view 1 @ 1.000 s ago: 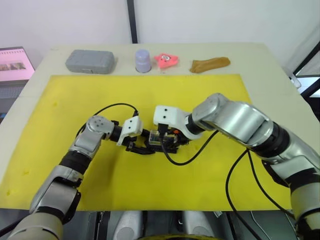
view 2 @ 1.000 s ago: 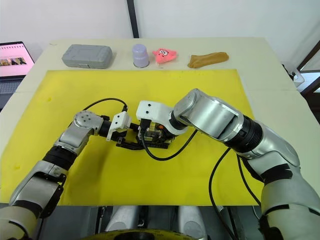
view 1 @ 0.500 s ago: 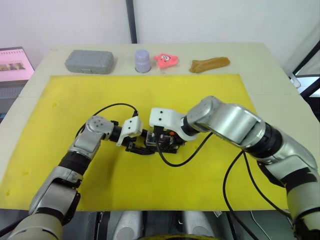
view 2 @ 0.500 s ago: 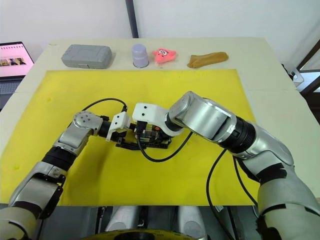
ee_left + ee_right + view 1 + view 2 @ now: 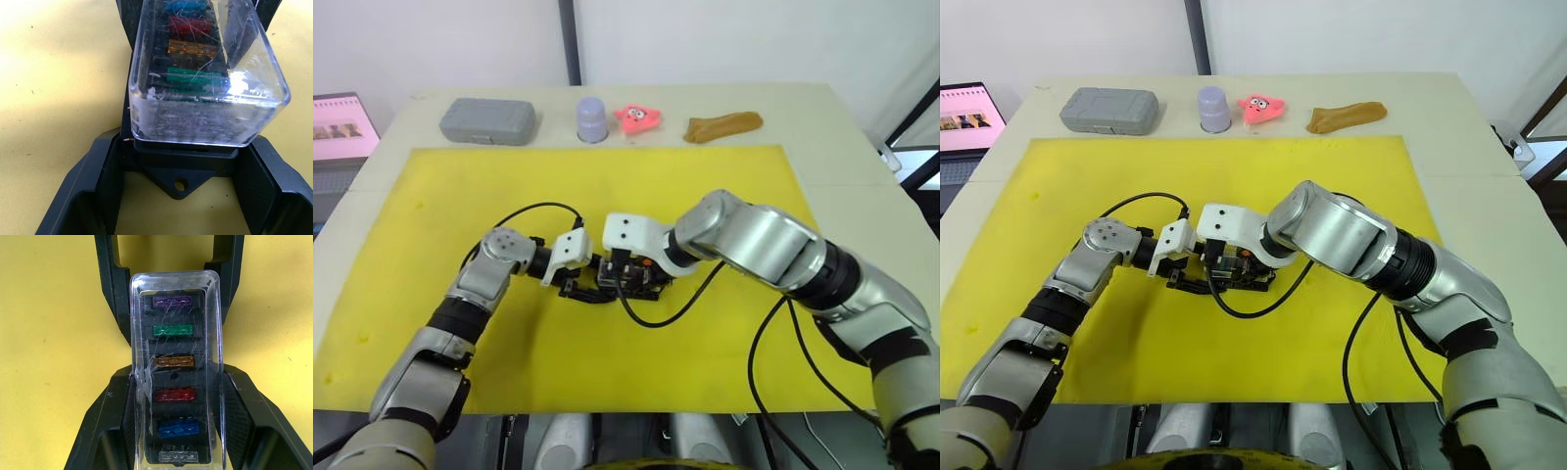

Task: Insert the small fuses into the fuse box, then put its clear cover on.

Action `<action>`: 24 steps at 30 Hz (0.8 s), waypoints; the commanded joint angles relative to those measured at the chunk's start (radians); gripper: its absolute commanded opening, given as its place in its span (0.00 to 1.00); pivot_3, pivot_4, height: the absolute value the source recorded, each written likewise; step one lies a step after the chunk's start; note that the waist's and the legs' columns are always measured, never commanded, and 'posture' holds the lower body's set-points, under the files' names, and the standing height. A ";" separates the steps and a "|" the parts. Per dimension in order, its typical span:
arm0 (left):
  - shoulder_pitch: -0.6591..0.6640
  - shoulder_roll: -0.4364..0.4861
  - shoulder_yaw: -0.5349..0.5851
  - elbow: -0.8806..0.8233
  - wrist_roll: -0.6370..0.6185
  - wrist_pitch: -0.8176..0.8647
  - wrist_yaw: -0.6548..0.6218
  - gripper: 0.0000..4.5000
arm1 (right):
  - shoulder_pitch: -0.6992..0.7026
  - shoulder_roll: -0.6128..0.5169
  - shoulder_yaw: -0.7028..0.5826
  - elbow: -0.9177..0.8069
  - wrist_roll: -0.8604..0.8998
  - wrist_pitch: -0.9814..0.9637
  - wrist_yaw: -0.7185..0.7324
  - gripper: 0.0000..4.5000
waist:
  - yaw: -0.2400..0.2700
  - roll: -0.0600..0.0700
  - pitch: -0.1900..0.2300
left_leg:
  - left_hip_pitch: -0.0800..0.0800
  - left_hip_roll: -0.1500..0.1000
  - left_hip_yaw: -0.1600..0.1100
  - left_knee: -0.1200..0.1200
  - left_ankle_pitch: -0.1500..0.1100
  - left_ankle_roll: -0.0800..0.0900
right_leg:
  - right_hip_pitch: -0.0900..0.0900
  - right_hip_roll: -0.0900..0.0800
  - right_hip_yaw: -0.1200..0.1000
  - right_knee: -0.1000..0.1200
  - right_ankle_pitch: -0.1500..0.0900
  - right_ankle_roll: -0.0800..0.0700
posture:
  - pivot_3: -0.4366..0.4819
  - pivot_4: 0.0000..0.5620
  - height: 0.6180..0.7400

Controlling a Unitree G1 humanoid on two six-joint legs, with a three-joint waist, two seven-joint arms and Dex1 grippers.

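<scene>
Mid-frame on the yellow mat (image 5: 431, 225), both hands grip the fuse box (image 5: 182, 155): left hand (image 5: 181, 196) and right hand (image 5: 178, 440) from opposite ends. The right wrist view shows the clear cover (image 5: 177, 377) seated over six fuses (image 5: 173, 330). A grey case (image 5: 488, 119), cup (image 5: 592, 118), pink toy (image 5: 640, 117) and brown cloth (image 5: 722, 125) line the table (image 5: 842, 166) across the top of the frame.

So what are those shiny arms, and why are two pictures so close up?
They belong to a robot. The two wide pictures come from cameras in its head, looking down at a yellow mat on a table. The close-ups come from cameras on its wrists. The left claw and the right claw meet around a black fuse box. Six small fuses sit in a row inside, under the clear cover. Further back lie a grey case, a purple cup, a pink toy and a brown cloth.
</scene>
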 commanded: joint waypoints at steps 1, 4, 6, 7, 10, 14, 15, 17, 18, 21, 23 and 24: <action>0.012 0.005 0.020 0.008 0.026 0.026 0.036 0.56 | -0.010 0.008 0.027 -0.022 0.012 -0.001 0.016 0.37 | 0.000 0.000 0.000 | 0.000 0.000 0.000 0.000 0.000 0.000 | 0.000 0.000 0.000 0.000 0.000 0.000 | 0.48 0.27 1.00; 0.013 0.004 0.025 0.004 0.020 0.043 0.038 0.56 | -0.012 0.005 0.034 -0.025 0.010 -0.005 0.021 0.37 | 0.000 0.000 0.000 | 0.000 0.000 0.000 0.000 0.000 0.000 | 0.000 0.000 0.000 0.000 0.000 0.000 | 0.48 0.27 1.00; 0.015 0.004 0.028 0.000 0.017 0.052 0.039 0.56 | -0.012 0.002 0.038 -0.029 0.010 -0.004 0.022 0.37 | 0.000 0.000 0.000 | 0.000 0.000 0.000 0.000 0.000 0.000 | 0.000 0.000 0.000 0.000 0.000 0.000 | 0.48 0.27 1.00; 0.014 0.004 0.029 0.000 0.017 0.054 0.039 0.56 | -0.012 0.002 0.040 -0.029 0.010 -0.004 0.023 0.37 | 0.000 0.000 0.000 | 0.000 0.000 0.000 0.000 0.000 0.000 | 0.000 0.000 0.000 0.000 0.000 0.000 | 0.48 0.27 1.00; 0.015 0.004 0.030 -0.003 0.018 0.058 0.038 0.56 | -0.013 0.003 0.041 -0.026 0.009 -0.005 0.023 0.37 | 0.000 0.000 0.000 | 0.000 0.000 0.000 0.000 0.000 0.000 | 0.000 0.000 0.000 0.000 0.000 0.000 | 0.48 0.27 1.00; 0.019 0.007 0.028 -0.005 0.025 0.054 0.036 0.56 | -0.011 0.002 0.035 -0.028 0.008 -0.008 0.024 0.66 | -0.001 0.000 0.000 | 0.000 0.000 0.000 0.000 0.000 0.000 | 0.000 0.000 0.000 0.000 0.000 0.000 | 0.48 0.27 1.00; 0.020 0.009 0.026 -0.004 0.029 0.049 0.035 0.56 | -0.011 0.000 0.031 -0.030 0.009 -0.009 0.027 0.66 | -0.002 0.000 0.000 | 0.000 0.000 0.000 0.000 0.000 0.000 | 0.000 0.000 0.000 0.000 0.000 0.000 | 0.48 0.27 1.00; 0.022 0.014 0.021 -0.001 0.038 0.037 0.031 0.56 | -0.014 -0.002 0.015 -0.029 0.014 -0.014 0.034 0.66 | -0.001 0.000 0.000 | 0.000 0.000 0.000 0.000 0.000 0.000 | 0.000 0.000 0.000 0.000 0.000 0.000 | 0.48 0.27 1.00; 0.023 0.015 0.021 0.000 0.039 0.035 0.030 0.56 | -0.016 -0.003 0.007 -0.026 0.015 -0.018 0.038 0.66 | -0.001 0.000 0.000 | 0.000 0.000 0.000 0.000 0.000 0.000 | 0.000 0.000 0.000 0.000 0.000 0.000 | 0.48 0.27 1.00; 0.024 0.017 0.018 0.002 0.041 0.030 0.027 0.56 | -0.016 -0.010 -0.005 -0.018 0.011 -0.033 0.043 0.66 | -0.001 0.000 0.000 | 0.000 0.000 0.000 0.000 0.000 0.000 | 0.000 0.000 0.000 0.000 0.000 0.000 | 0.48 0.27 1.00; 0.025 0.018 0.017 0.002 0.041 0.030 0.026 0.56 | -0.015 -0.014 -0.017 -0.014 0.007 -0.048 0.045 0.66 | -0.001 0.000 0.000 | 0.000 0.000 0.000 0.000 0.000 0.000 | 0.000 0.000 0.000 0.000 0.000 0.000 | 0.48 0.27 1.00; 0.025 0.018 0.017 0.002 0.040 0.030 0.026 0.56 | -0.016 -0.015 -0.031 -0.008 0.006 -0.058 0.046 0.66 | -0.002 0.000 0.000 | 0.000 0.000 0.000 0.000 0.000 0.000 | 0.000 0.000 0.000 0.000 0.000 0.000 | 0.48 0.27 1.00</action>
